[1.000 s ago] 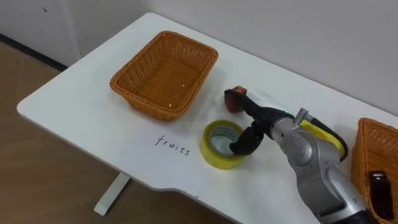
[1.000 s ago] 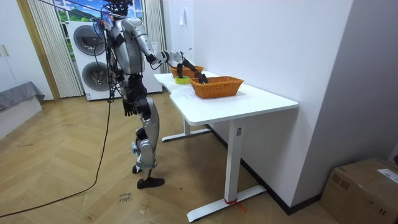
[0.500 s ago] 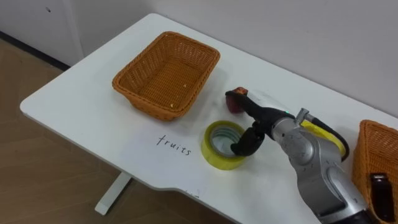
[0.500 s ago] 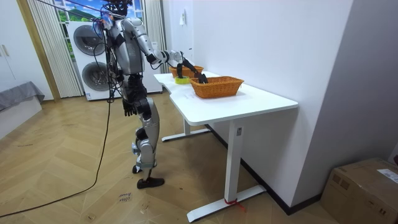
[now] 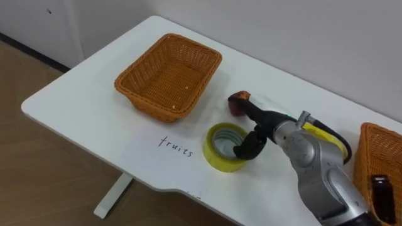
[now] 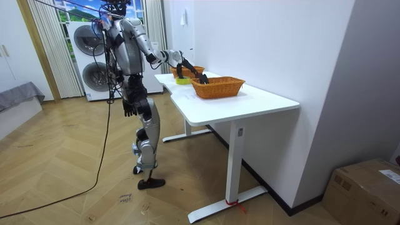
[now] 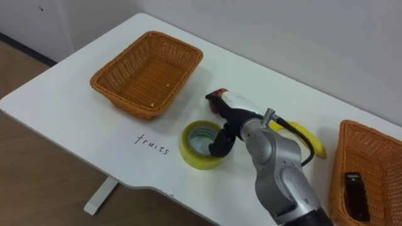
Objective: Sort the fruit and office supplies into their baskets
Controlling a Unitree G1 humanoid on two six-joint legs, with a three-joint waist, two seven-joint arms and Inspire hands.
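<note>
Dipping into the yellow tape roll (image 5: 217,157), lower finger (image 5: 244,149) of the open right hand (image 5: 262,122); apple (image 5: 237,102) half hidden behind.

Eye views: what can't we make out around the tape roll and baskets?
Lower fingertip of right robot hand: hidden inside the roll, both eye views.
Red fruit: partly behind that hand.
Banana: forearm covers part, left eye view.
Right basket: cut by right edge; dark item inside too small to identify.

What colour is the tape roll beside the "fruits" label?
The tape roll is yellow, with a paler inside; it shows best in the right eye view.
</note>
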